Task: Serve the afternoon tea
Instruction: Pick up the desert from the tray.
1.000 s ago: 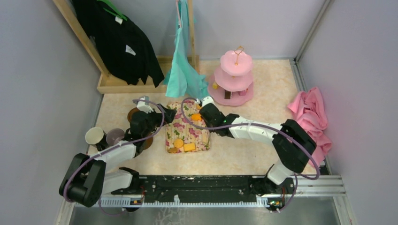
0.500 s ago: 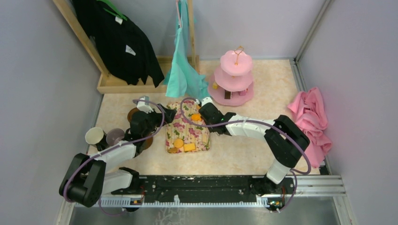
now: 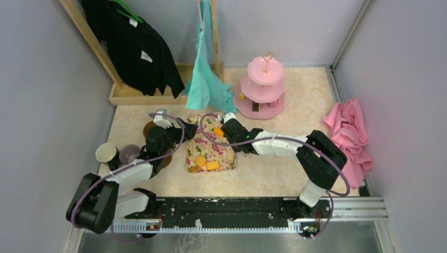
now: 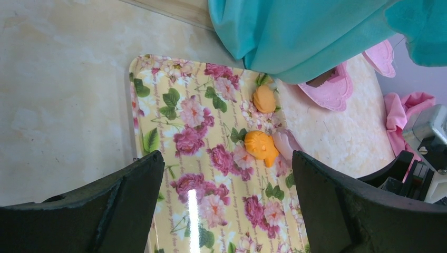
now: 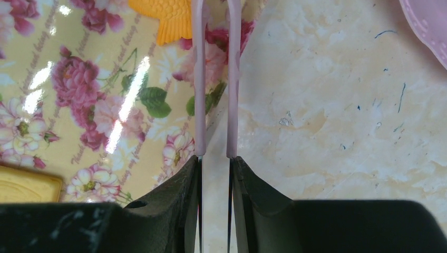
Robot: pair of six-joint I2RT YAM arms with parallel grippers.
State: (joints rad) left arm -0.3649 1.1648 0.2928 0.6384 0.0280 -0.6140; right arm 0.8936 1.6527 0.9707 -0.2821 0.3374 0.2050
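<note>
A floral tray (image 3: 224, 154) lies mid-table with orange, yellow and brown snacks (image 3: 201, 160) on it. My right gripper (image 3: 227, 126) is shut on thin pink tongs (image 5: 199, 79). The tongs reach over the tray's right edge, and their end (image 4: 286, 143) lies against an orange fish-shaped snack (image 4: 261, 146). A second orange snack (image 4: 264, 98) sits farther back. My left gripper (image 4: 226, 158) hangs open above the tray (image 4: 174, 121), holding nothing. The pink three-tier stand (image 3: 263, 87) is behind, with small snacks on its lower tier. A cream mug (image 3: 106, 153), a mauve-grey mug (image 3: 128, 154) and a brown saucer (image 3: 149, 127) sit at the left.
A teal cloth (image 3: 205, 79) hangs down just behind the tray, next to black garments (image 3: 137, 47) on a wooden rack. A crumpled pink cloth (image 3: 350, 132) lies by the right wall. Walls close in on both sides.
My right gripper has moved down slightly over the tray with the tongs. The left arm has not moved.
</note>
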